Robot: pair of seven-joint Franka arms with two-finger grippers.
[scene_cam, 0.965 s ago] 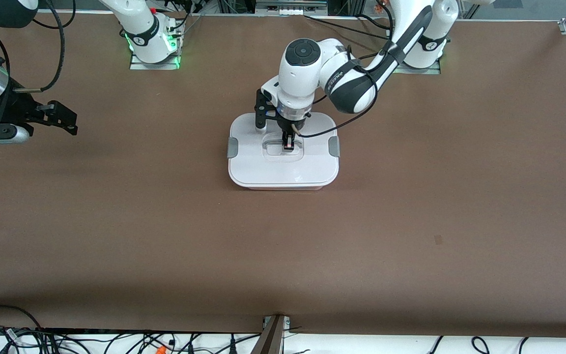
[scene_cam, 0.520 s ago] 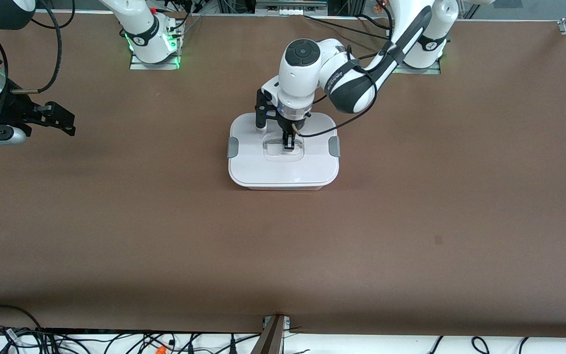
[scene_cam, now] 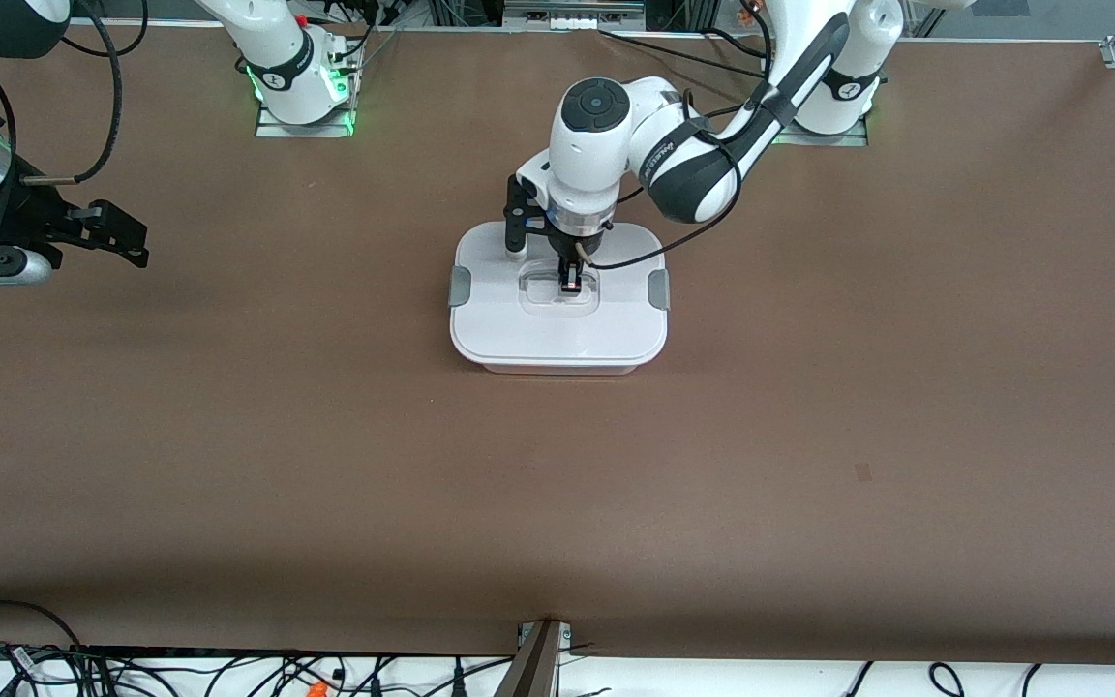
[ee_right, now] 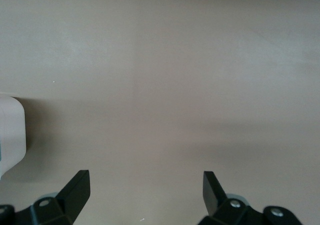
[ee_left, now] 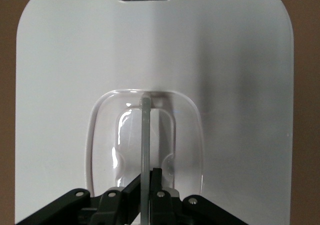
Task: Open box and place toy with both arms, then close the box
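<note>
1 hand [scene_cam: 569, 287] pinches box [scene_cam: 557, 329] handle [ee_left: 145, 135].

The box [scene_cam: 557, 334] is the only thing standing on the brown table [scene_cam: 809, 436], near its middle, and bare tabletop lies open all around it, widest on the side nearer the front camera. Its lid's handle [ee_left: 145, 135] is taken: the left gripper [scene_cam: 569, 287] is clamped on it from above, and the left arm crosses the air over the strip between the box and its base. The right gripper [scene_cam: 122, 232] hangs with its 2 fingers [ee_right: 75, 187] spread over bare table at the right arm's end, well apart from the box.
</note>
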